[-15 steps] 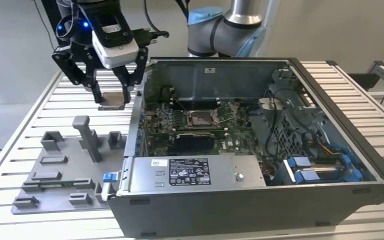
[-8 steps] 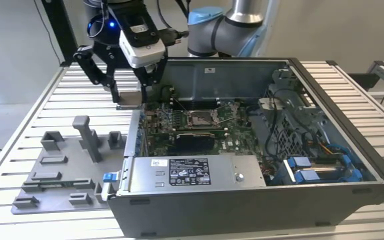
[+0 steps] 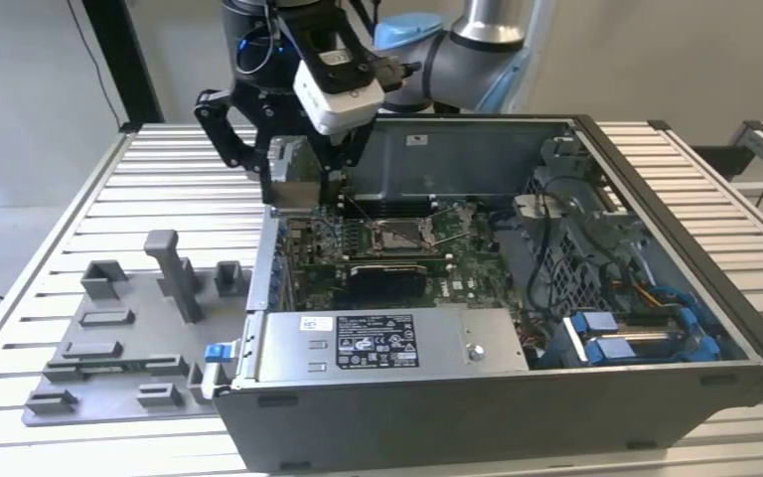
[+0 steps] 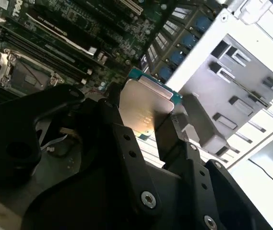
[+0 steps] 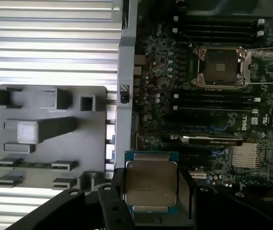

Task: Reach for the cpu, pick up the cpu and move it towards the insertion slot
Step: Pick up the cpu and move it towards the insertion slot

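Holding the cpu (image 5: 150,184) by two opposite edges, our hand (image 4: 141,115) is gripping it narrowly, its fingers (image 4: 170,139) pressing on the chip's thin rim while the pale silver face is showing to both wrist views. We are seeing the chip hanging in the air just inside the side wall (image 5: 125,72) of the open computer case (image 3: 488,397), above the near part of the motherboard (image 5: 184,120). It is well apart from the insertion slot (image 5: 221,67), whose brownish centre is lying bare inside its shiny frame.

We are judging the grip to be the first weak point. The fingers are bearing on very little edge, so a jolt could be tilting or slipping the chip, and a fall here would be landing it among the board's parts.

The case wall is the second: the hand is riding close beside it, and a low path could be clipping a finger on it.

At the slot itself, a chip arriving tilted or turned out of line would be risking the contacts, and the raised frame beside it could be catching a corner.

The grey tray (image 3: 116,338) is lying on the slatted bench (image 3: 37,229) outside the case, at the exterior view's left.
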